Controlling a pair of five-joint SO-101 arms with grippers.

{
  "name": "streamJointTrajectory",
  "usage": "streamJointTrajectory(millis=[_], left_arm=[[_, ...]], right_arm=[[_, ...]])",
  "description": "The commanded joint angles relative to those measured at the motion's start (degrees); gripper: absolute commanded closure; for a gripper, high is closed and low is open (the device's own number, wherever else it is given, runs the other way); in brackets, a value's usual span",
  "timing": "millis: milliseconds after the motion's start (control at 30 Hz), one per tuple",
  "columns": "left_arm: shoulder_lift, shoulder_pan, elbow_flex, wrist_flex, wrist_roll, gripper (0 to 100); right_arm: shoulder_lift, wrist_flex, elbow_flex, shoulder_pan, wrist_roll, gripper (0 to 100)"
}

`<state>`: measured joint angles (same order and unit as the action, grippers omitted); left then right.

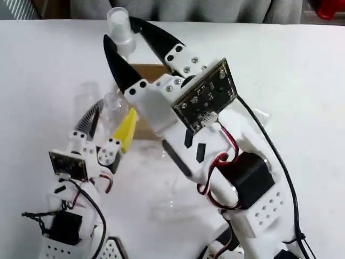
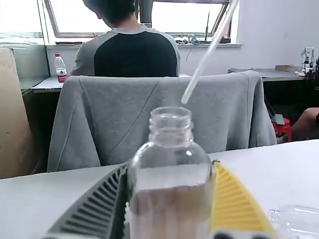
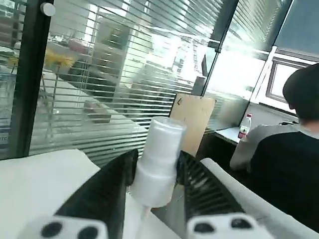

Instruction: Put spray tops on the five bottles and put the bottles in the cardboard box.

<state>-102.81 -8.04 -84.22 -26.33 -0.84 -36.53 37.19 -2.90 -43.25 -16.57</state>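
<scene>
Spray top [image 1: 119, 24] and open bottle [image 1: 111, 102] are each held in one of your grippers, lined up for joining.

High view: your right gripper [image 1: 121, 32], with black jaws, is clamped on the white spray top, which sits between its fingertips. Your left gripper [image 1: 108, 121], one grey finger and one yellow, is closed around the clear bottle and holds it upright below and in front of the right gripper. The cardboard box [image 1: 151, 70] lies beneath the right gripper on the white table [image 1: 302, 65]. No bottle can be made out inside it.

Left wrist view: the bottle [image 2: 170, 134] stands upright between the fingers of the left gripper [image 2: 169, 174], pinched at its shoulders so the neck stays clear. Its mouth is open and uncapped. The spray top's thin dip tube [image 2: 209, 50] slants down from above, and its end hangs just over the mouth, slightly to one side. Another clear bottle [image 2: 294, 219] lies on the table beyond the yellow finger.

Right wrist view: the right gripper [image 3: 157, 174] squeezes the spray top [image 3: 162, 134] at its collar, nozzle end away from the camera. This likely keeps the tube free to drop into the neck.
</scene>
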Motion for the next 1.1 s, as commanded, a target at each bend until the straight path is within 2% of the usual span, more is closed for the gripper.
streamJointTrajectory(millis=[0, 167, 800, 1067], left_arm=[[-1.2, -0.7, -0.4, 0.4, 0.5, 98], [-1.3, -0.7, -1.1, 0.5, 0.6, 98], [-1.4, -0.7, -1.2, 0.1, 0.6, 98], [-1.4, -0.7, -1.2, 0.1, 0.6, 98]], right_arm=[[0.0, 0.2, -2.8, -1.9, -0.7, 98.3], [0.1, 0.3, -2.6, -4.0, -0.8, 98.3], [0.1, 2.2, 2.4, -2.9, -0.8, 98.3], [0.1, -4.7, 9.1, -2.7, -0.8, 98.3]])
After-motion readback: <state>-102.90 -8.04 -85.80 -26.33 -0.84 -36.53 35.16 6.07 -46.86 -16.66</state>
